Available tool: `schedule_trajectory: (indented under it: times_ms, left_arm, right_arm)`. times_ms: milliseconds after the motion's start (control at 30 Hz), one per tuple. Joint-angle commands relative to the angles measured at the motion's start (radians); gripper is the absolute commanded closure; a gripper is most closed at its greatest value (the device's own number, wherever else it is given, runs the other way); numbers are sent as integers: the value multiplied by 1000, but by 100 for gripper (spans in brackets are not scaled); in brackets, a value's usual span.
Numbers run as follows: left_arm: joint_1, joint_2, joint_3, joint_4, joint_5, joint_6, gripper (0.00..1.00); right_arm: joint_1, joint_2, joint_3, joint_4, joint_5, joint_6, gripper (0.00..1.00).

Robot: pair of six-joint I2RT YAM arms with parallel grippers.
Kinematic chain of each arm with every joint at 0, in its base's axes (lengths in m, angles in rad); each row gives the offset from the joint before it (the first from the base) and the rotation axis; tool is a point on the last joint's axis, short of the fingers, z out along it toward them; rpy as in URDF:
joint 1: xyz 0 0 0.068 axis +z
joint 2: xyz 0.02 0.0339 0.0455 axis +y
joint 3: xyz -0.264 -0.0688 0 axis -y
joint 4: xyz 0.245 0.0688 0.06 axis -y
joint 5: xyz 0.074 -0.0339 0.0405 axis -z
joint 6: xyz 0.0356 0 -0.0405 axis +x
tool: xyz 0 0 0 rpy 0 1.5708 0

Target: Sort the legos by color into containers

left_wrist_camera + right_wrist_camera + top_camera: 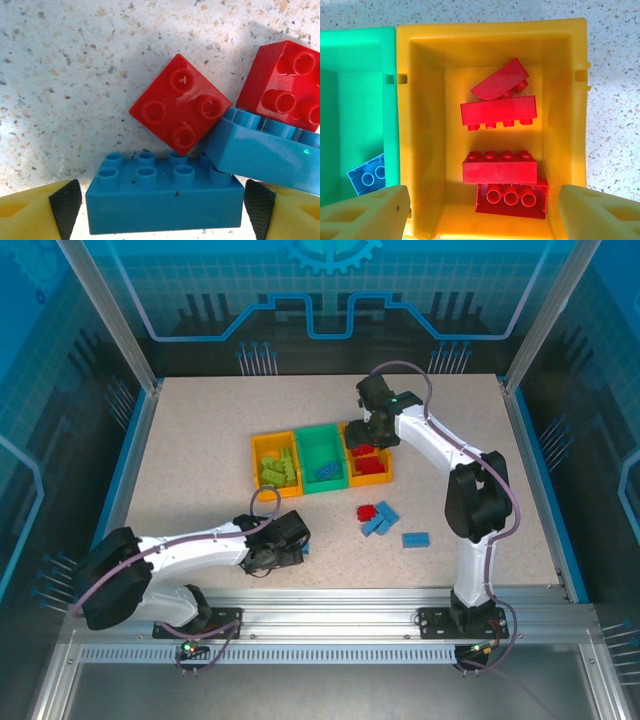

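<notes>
In the left wrist view a blue lego [162, 200] lies on the table between the pads of my left gripper [162, 212], which is open with a narrow gap on each side. A square red lego [177, 110] touches its far edge, and another blue one [265, 150] carries a second red one [287, 85]. The containers stand in a row: a yellow one [272, 462] with lime green legos, a green one [322, 460] with blue ones, and a yellow one [367, 455] with red. My right gripper [482, 220] hangs open above that red-filled container [490, 30], nothing between its fingers.
Loose legos lie on the table right of centre: a red one [366, 512], a blue pair [380, 520] and a single blue [415, 539]. My left gripper [290, 545] is low near the front edge. A blue lego [367, 175] lies in the green container [355, 100].
</notes>
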Motion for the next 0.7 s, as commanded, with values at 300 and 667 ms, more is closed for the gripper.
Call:
schedule_trajectory:
  times_ms: [300,667]
  left_arm:
    - [-3,-5,-23,8,-17,3,44]
    - [-4,-130,121,-147,-59,66,48]
  right_arm:
    - [-12,-119,-30,-7,7,4,20]
    - [-27,-230,-210,28,33,-6,19]
